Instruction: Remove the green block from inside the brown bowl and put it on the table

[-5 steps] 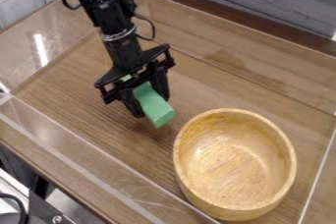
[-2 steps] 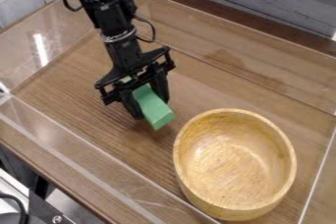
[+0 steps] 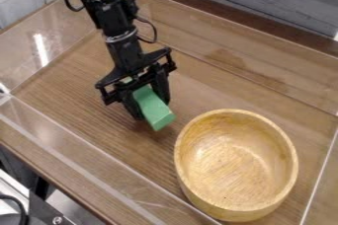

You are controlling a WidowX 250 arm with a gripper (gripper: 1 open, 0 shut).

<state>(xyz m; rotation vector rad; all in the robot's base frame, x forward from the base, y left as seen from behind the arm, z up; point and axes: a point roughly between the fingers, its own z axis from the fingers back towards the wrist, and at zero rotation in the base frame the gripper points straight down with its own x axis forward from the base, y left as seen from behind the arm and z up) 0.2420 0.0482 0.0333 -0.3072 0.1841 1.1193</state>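
Tool (image 3: 142, 93) grips one green block (image 3: 156, 111) (one brown bowl (image 3: 239, 160) beside).

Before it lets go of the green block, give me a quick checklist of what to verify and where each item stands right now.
1. Small matte green block out of the round light-brown wooden bowl: ok.
2. Hand shut on the green block: ok.
3. Green block's lower end resting on the wood-grain table: cannot tell.
4. Green block apart from the bowl's rim: ok, a narrow gap shows.
5. Bowl empty: ok.
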